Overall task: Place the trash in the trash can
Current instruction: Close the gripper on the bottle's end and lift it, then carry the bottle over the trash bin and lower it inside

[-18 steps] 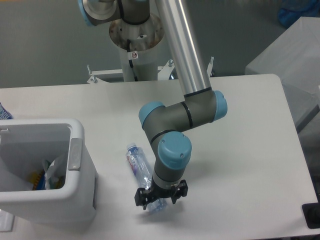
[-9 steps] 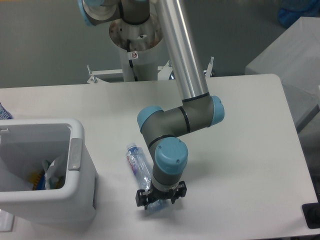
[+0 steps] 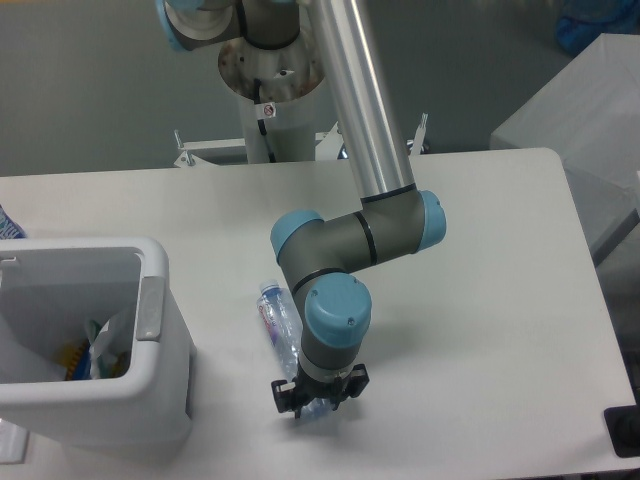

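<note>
We see the slim clear bottle lying on the matte white bench, our fingers clamped around its base.

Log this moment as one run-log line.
gripper: down at bottle base | bottle: lying on table | trash can: left, bottle not in

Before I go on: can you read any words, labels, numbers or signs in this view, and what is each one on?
No text is readable.
Bottle: label with pink and blue print, too blurred to read.
Robot base column: small round red-and-white sticker, a sign with no legible wording.
Trash can: no visible lettering.
Gripper: no visible markings.
</note>
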`<state>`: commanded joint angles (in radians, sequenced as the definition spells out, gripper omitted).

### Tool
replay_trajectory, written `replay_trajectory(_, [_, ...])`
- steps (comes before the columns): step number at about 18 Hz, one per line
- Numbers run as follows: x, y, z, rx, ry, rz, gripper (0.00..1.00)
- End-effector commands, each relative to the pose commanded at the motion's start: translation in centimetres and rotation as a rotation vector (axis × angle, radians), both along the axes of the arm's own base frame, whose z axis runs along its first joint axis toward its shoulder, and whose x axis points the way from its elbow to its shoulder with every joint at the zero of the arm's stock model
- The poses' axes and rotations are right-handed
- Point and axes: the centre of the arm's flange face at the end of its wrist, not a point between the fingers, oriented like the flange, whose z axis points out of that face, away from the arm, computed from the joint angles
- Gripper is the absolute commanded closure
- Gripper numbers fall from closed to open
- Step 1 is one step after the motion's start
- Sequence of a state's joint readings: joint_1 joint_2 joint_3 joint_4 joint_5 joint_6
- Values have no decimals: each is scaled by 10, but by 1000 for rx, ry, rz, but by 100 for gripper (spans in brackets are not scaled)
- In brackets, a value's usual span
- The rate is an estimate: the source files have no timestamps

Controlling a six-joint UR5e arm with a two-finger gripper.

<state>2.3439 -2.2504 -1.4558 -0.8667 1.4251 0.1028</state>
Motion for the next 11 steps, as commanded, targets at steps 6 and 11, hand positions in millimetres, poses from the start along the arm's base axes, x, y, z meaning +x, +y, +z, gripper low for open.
replay_trajectory(6, [-38, -5, 175, 237, 211, 32, 40])
replay_trajectory(11, [-27, -13, 290, 518, 360, 44, 40])
